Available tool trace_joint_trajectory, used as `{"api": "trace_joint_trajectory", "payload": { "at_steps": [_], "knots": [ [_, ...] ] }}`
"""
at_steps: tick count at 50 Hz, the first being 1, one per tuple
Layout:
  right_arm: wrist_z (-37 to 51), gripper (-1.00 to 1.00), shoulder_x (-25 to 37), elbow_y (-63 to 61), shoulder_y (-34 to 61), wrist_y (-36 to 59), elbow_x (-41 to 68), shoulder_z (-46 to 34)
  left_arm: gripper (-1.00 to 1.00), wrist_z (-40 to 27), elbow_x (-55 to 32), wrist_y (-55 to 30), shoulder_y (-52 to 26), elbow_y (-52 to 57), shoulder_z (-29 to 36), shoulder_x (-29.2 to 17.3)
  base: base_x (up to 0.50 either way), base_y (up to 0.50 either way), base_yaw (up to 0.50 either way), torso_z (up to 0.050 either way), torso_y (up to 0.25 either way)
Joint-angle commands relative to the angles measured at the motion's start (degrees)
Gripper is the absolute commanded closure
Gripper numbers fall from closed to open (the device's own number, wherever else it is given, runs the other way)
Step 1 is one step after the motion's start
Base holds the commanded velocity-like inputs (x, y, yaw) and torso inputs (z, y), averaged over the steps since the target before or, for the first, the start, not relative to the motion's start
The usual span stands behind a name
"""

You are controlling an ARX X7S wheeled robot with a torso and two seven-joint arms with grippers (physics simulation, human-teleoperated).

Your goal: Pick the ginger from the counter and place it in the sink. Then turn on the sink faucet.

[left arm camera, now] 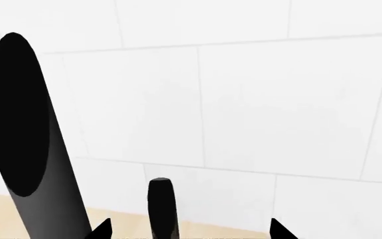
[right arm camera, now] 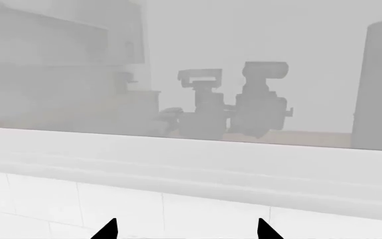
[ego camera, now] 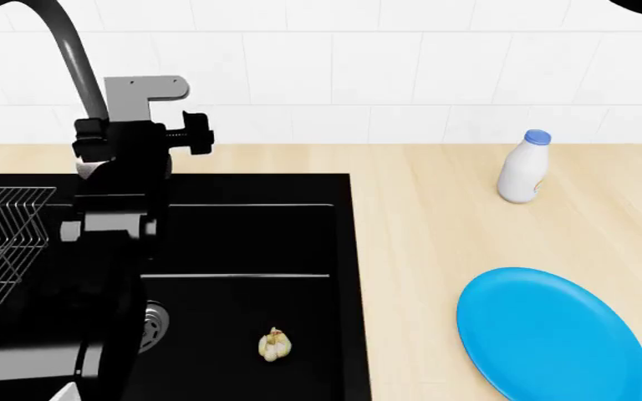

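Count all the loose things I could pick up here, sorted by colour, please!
Yellow-beige: 1, the ginger lying in the sink.
White with a blue cap: 1, the bottle standing on the counter.
Blue: 1, the plate on the counter.
Total: 3
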Motion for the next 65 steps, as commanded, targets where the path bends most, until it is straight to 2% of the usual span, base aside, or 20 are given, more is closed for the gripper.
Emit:
{"api": "trace_joint_trajectory", "payload": {
  "at_steps": [1, 18, 33, 42, 65],
  "knots": [
    [0.4, -1.0, 0.4, -0.9, -0.4, 0.3, 0.2, 0.2, -1.0, -0.3, 0.1, 0.5, 0.4, 0.0, -0.3, 0.0, 0.0, 0.0, 0.0, 0.0, 0.0],
    [-0.3, -1.0, 0.1, 0.0, 0.1, 0.3, -0.1, 0.1, -1.0, 0.1, 0.2, 0.6, -3.3, 0.0, -0.5, 0.2, 0.0, 0.0, 0.0, 0.0, 0.0],
    [-0.2, -1.0, 0.3, -0.6, -0.4, 0.5, 0.0, 0.2, -1.0, 0.2, -0.2, 1.1, -3.3, 0.0, -1.2, 0.1, 0.0, 0.0, 0.0, 0.0, 0.0],
    [-0.1, -1.0, 0.4, -0.7, -0.6, 0.5, 0.0, 0.3, -1.0, 0.0, -0.6, 1.6, -2.7, 0.0, -1.9, 0.1, 0.0, 0.0, 0.0, 0.0, -0.25],
    [-0.5, -1.0, 0.1, 0.2, -0.3, 0.4, -0.3, 0.3, -1.0, 0.2, 0.0, 1.7, -1.9, 0.0, -2.2, 0.2, 0.0, 0.0, 0.0, 0.0, 0.0]
  ]
}}
